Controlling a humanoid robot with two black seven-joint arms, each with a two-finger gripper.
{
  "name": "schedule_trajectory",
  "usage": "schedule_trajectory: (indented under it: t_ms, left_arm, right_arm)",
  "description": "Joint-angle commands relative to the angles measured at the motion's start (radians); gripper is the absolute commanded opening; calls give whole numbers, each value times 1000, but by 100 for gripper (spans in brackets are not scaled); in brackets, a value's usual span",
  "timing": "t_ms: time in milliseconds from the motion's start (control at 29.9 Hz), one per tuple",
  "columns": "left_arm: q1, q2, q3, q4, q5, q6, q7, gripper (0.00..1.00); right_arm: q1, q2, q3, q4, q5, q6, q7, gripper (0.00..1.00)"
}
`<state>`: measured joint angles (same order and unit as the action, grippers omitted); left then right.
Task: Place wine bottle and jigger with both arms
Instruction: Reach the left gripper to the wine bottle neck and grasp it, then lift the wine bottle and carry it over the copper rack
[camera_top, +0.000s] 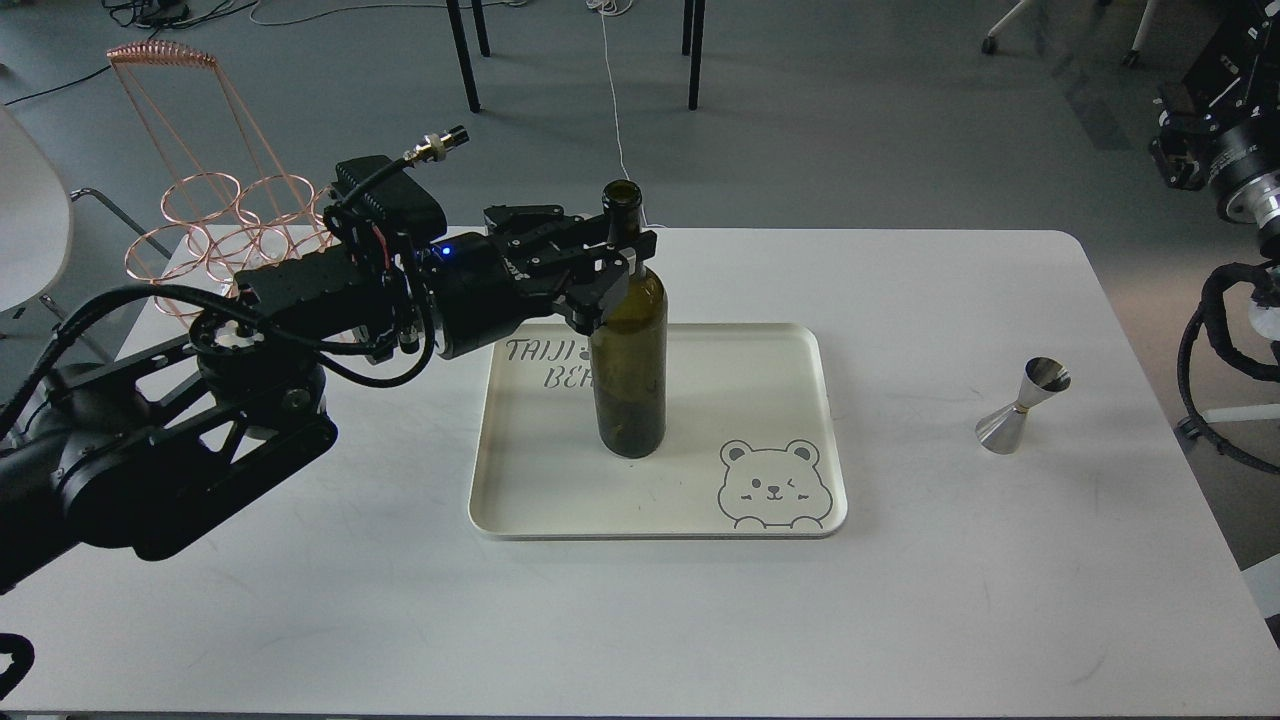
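The wine bottle (629, 340) stands upright in the middle of the tray (810, 440), with the left gripper (612, 270) and its arm filling the space to its left at neck height. The tray's right and near parts lie bare. The jigger (1022, 405) stands alone on the right of the table (640, 620), open room on every side. A copper wire rack (215, 220) crowds the far left corner.
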<state>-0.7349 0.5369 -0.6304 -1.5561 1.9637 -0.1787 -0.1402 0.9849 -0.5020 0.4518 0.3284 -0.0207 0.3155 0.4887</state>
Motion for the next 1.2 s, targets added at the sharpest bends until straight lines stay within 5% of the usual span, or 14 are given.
schedule_trajectory:
  t_ms: [0, 301, 635, 835, 1169]
  left_arm:
    - [-1, 8, -2, -4, -2, 10, 1, 22]
    - [-12, 55, -40, -39, -9, 41, 1, 18]
    - [-161, 316, -51, -13, -209, 33, -13, 14]
    - [-230, 394, -40, 111, -221, 33, -102, 13]
    - [-264, 396, -9, 298, -186, 35, -145, 13]
  right_arm:
    - [0, -1, -1, 0, -1, -1, 0, 97]
    - [6, -3, -2, 0, -2, 1, 0, 97]
    - [14, -15, -4, 0, -7, 1, 0, 97]
    - [23, -15, -4, 0, -7, 1, 0, 97]
    - [28, -16, -7, 0, -10, 1, 0, 97]
